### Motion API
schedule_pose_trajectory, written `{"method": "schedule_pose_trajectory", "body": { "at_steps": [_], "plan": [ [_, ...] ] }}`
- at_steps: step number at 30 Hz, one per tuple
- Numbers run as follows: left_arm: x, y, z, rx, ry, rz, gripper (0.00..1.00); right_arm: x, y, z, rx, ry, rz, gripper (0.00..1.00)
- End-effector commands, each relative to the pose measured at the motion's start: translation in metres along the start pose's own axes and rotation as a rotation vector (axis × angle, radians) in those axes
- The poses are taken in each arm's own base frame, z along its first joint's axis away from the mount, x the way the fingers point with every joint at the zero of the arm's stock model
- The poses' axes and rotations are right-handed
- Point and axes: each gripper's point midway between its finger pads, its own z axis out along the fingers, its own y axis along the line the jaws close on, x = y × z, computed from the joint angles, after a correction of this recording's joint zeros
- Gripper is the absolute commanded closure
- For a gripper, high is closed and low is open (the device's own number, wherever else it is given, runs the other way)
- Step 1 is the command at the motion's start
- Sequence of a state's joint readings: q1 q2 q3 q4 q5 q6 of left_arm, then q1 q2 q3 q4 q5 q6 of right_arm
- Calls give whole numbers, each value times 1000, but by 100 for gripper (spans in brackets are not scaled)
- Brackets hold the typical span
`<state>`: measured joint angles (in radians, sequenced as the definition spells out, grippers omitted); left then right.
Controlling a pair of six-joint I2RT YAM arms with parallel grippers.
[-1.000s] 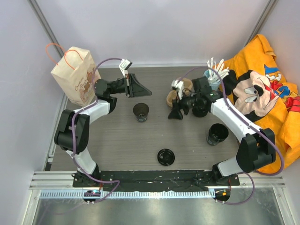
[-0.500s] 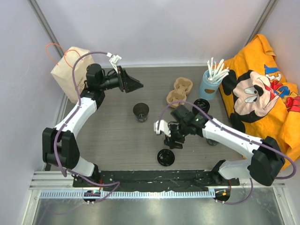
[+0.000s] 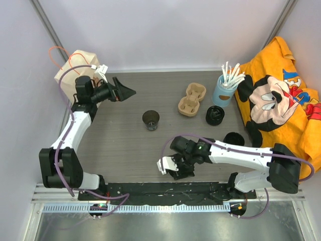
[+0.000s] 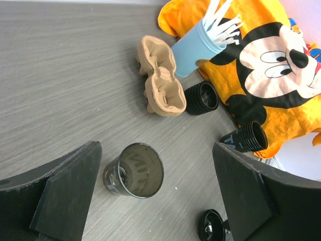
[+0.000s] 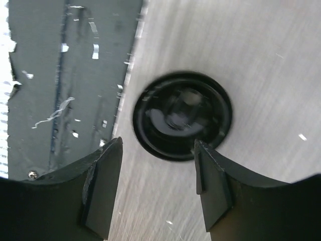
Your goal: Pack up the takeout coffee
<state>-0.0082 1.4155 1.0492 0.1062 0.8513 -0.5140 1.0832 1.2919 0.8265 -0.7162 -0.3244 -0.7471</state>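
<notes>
View from above of a grey table point(image 3: 120, 145) with two robot arms fixed at its near edge.

The left arm is raised toward the far left corner, next to a paper bag point(image 3: 75, 63). Its tool point(image 3: 123, 91) points toward the middle of the table, opened wide and holding nothing. In its wrist view the two dark fingers point(image 4: 65, 196) stand far apart, with a cup on the table between them.

The right arm reaches across to the near edge. Its tool point(image 3: 175, 169) hangs over a round black lid point(image 5: 181, 120) that lies flat on the table by the dark base rail. The jaws are partly open, the lid beyond the fingertips as the wrist camera sees it. That view is blurred, and the jaws are not closed on the lid.

The coffee point(image 3: 214, 115), a small ribbed black cup with a dark inside, stands on the table just right of the carrier point(image 3: 192, 99). It is not in a well; both wells are empty.

A glossy cup point(image 3: 150, 119) stands alone near the table's middle. A blue cup point(image 3: 223, 94) of white sticks stands behind the coffee. Another black cup point(image 3: 234, 138) sits nearer the right arm, beside an orange cartoon cloth point(image 3: 281, 95).
</notes>
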Motion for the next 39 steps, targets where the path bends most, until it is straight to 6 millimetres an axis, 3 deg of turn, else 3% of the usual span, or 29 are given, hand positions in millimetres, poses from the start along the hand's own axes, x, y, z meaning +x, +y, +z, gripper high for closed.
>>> {"method": "schedule_pose_trajectory", "body": {
  "at_steps": [1, 8, 16, 22, 26, 32, 34, 35, 36, 38, 39],
  "plan": [
    [-26, -6, -19, -27, -86, 86, 2, 0, 12, 16, -22, 27, -53, 38],
    [-31, 0, -25, -42, -115, 82, 1, 15, 21, 34, -31, 83, -67, 45],
    [-31, 2, -28, -39, -126, 76, 1, 16, 11, 43, 25, 92, -65, 57],
    [-30, 2, -30, -32, -127, 74, 0, 18, 10, 46, 30, 104, -65, 71],
    [-29, 1, -30, -22, -125, 76, 0, 16, 7, 43, 45, 103, -62, 94],
    [-25, -9, -30, 42, -105, 115, 0, -2, 1, 23, 67, 56, -54, 99],
    [-23, -13, -30, 77, -96, 143, 0, -19, -4, 10, 56, -4, -41, 99],
    [-22, -15, -29, 94, -93, 156, 0, -17, -7, 0, 48, -6, -7, 99],
    [-20, -21, -30, 134, -82, 197, 0, -34, -16, -14, 56, -55, -4, 99],
    [-17, -24, -30, 155, -73, 232, 0, -43, -20, -35, 15, -110, 46, 99],
    [-14, -31, -30, 191, -60, 279, 0, -61, -30, -54, 35, -164, 37, 99]
  ]
}}
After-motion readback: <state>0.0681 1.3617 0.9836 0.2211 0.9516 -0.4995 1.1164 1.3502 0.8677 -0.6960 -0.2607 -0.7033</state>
